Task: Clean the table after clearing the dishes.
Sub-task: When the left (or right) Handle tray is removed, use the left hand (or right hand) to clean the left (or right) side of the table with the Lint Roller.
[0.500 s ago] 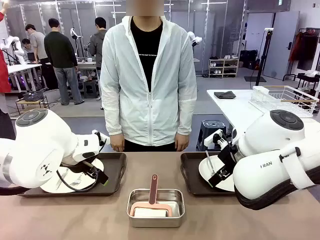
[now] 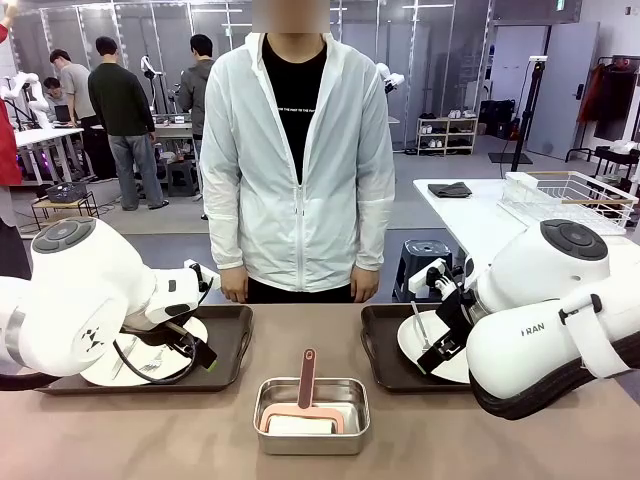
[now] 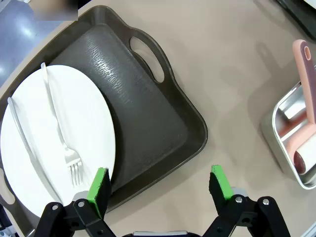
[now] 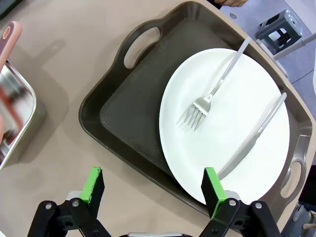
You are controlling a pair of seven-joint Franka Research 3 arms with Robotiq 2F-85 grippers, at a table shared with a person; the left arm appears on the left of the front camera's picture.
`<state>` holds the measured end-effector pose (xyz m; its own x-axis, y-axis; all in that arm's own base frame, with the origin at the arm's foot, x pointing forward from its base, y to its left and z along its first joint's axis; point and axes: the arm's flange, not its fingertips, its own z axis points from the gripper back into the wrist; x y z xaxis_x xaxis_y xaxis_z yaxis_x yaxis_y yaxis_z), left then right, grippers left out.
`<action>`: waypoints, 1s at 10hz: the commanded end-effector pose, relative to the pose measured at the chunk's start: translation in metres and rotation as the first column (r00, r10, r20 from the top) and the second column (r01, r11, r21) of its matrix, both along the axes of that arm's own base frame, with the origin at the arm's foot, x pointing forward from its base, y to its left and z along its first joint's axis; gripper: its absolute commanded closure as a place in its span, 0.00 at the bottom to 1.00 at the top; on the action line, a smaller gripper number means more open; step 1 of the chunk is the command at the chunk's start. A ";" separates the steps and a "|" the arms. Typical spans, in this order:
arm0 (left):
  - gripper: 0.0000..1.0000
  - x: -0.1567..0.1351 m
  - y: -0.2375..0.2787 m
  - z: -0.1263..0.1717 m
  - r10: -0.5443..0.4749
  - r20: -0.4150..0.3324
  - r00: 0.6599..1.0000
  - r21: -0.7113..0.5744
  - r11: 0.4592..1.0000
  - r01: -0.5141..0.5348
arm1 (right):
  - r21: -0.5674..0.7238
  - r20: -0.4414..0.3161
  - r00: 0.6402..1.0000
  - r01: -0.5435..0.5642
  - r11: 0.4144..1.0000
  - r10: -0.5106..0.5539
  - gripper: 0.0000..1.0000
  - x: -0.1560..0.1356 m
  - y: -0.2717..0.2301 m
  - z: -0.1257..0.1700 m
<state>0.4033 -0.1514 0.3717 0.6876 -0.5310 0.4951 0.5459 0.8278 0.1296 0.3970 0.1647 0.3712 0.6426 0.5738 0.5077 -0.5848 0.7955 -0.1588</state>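
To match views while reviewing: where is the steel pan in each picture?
Front view: steel pan bottom centre, between left tray and right tray.
Left wrist view: steel pan at the right edge, beside left tray.
Right wrist view: steel pan at the left edge, beside right tray.
Shared landmark: the roller's pink handle, reaching past the pan's rim.

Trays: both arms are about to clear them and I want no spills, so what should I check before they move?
1. Left end effector open: ok.
2. Right end effector open: ok.
3. Left plate, left fork and left knife rest on left tray: ok.
4. Right plate, right fork and right knife rest on right tray: ok.
5. Person's hands off both trays: ok.
6. Roller lying in pan, between the trays: ok.
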 end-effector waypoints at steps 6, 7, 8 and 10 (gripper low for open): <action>0.00 0.000 0.000 0.000 0.000 0.000 1.000 0.000 1.000 0.000 | 0.000 0.000 1.000 0.000 1.000 0.000 0.00 0.000 0.000 0.000; 0.00 0.008 0.003 0.011 -0.010 -0.005 1.000 0.007 1.000 0.010 | 0.032 -0.035 0.999 -0.012 0.999 0.013 0.00 0.011 0.000 0.012; 0.00 0.016 0.008 0.022 -0.015 -0.028 1.000 -0.001 1.000 0.015 | 0.064 -0.085 0.996 -0.009 0.998 0.014 0.00 0.023 0.001 0.022; 0.00 0.031 0.025 0.047 -0.044 -0.080 0.996 -0.079 0.996 0.037 | 0.105 -0.142 0.989 -0.026 0.994 0.041 0.00 0.045 0.003 0.045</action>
